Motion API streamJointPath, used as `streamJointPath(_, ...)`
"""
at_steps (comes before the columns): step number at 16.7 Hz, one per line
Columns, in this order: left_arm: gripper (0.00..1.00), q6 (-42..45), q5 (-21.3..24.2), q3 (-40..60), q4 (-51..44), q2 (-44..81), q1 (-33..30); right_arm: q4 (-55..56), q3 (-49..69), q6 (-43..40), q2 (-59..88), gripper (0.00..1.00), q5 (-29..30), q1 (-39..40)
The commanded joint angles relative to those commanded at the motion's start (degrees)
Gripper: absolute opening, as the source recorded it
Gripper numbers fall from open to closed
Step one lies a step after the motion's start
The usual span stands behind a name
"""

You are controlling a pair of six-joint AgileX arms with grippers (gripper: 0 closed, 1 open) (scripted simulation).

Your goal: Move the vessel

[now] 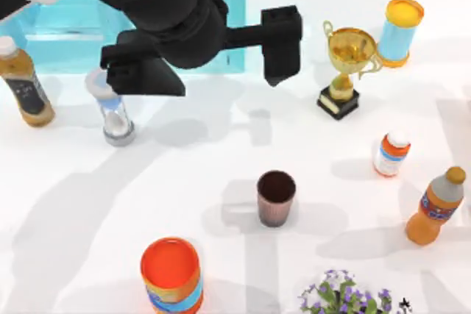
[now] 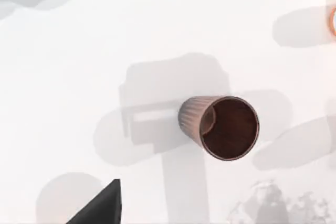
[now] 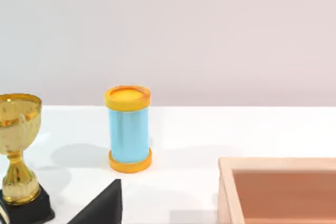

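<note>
The vessel (image 1: 276, 198) is a small ribbed pinkish-brown tumbler with a dark brown inside. It stands upright on the white table, a little right of centre and toward the front. The left wrist view looks down on the vessel (image 2: 220, 127) from above, with one dark fingertip (image 2: 102, 205) at the picture's edge. My left gripper (image 1: 210, 60) hangs high above the cup. It is open, with its fingers spread wide and nothing between them. In the right wrist view, a dark part of my right gripper (image 3: 102, 205) looks toward the back right corner.
A blue box (image 1: 59, 27) sits back left, with two bottles (image 1: 26, 82) (image 1: 110, 108) beside it. A gold trophy (image 1: 346, 71) and a yellow-blue can (image 1: 401, 31) stand back right. Two bottles (image 1: 390, 154) (image 1: 436, 207) stand right. An orange can (image 1: 171, 276) and flowers (image 1: 346, 299) stand in front. A pinkish box (image 3: 283, 192) sits nearby.
</note>
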Motion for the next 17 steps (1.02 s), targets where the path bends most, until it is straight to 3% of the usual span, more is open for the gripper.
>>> streamJointPath(4,1.00,-6.8,-0.8,18.3,-11.9,18.7,-5.6,0.0,0.0,0.0,0.0,1.00,0.0,0.0)
streamJointPath(8,1.00,-11.5,-1.6,30.5,-20.0,31.3,-8.9,0.0,0.0,0.0,0.0,1.00,0.0,0.0)
streamJointPath(17,1.00,-13.0,-1.9,34.1,-22.3,35.3,-9.6,0.0,0.0,0.0,0.0,1.00,0.0,0.0)
